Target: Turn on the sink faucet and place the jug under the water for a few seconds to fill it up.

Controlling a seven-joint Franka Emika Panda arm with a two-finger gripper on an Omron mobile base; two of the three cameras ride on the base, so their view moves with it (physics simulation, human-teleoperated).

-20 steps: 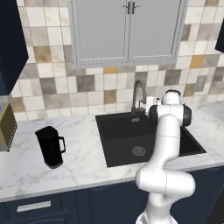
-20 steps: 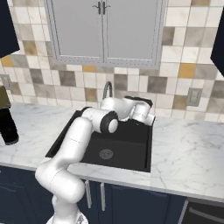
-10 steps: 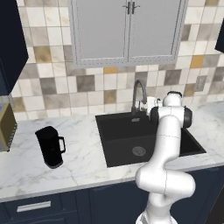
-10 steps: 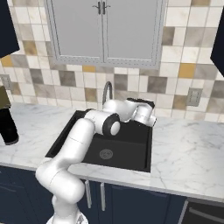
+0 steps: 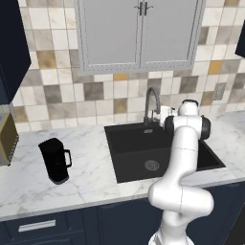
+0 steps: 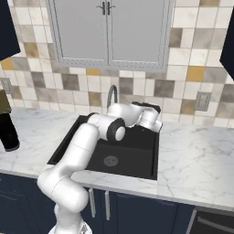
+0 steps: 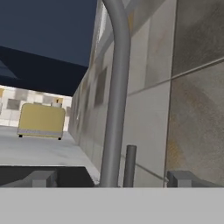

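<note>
In the left base view, one faucet (image 5: pixel 151 106) stood at the back edge of the sink (image 5: pixel 129 143), its spout arched over the basin so that water would fall inside. No water ran yet. The arm reached from the front across the sink, and the claw (image 5: pixel 162 116) was just beside the faucet on its right, probably because the lever at the base had to be pushed first. One jug (image 5: pixel 55 160) stood upright on the table (image 5: pixel 91 167), well to the left of the sink, with its handle toward the sink. It was not touched, and I judged it waited there for the second step. A yellow thing (image 5: pixel 7 139) was at the left edge, further from the sink than the jug.

In the right base view, the arm bent over the sink (image 6: pixel 148 164), and the hand was just to the right of the faucet (image 6: pixel 112 94). The jug (image 6: pixel 7 131) was far left of the sink, cut off by the picture edge.

In the hand view, the faucet (image 7: pixel 114 92) rose close in front, between the two fingertips (image 7: pixel 40 178) at the bottom. They stood wide apart and held nothing. A short dark post (image 7: pixel 129 165), maybe the lever, stood just beside the faucet base. One yellow appliance (image 7: pixel 40 120) was far behind the faucet on the table (image 7: pixel 39 151).
</note>
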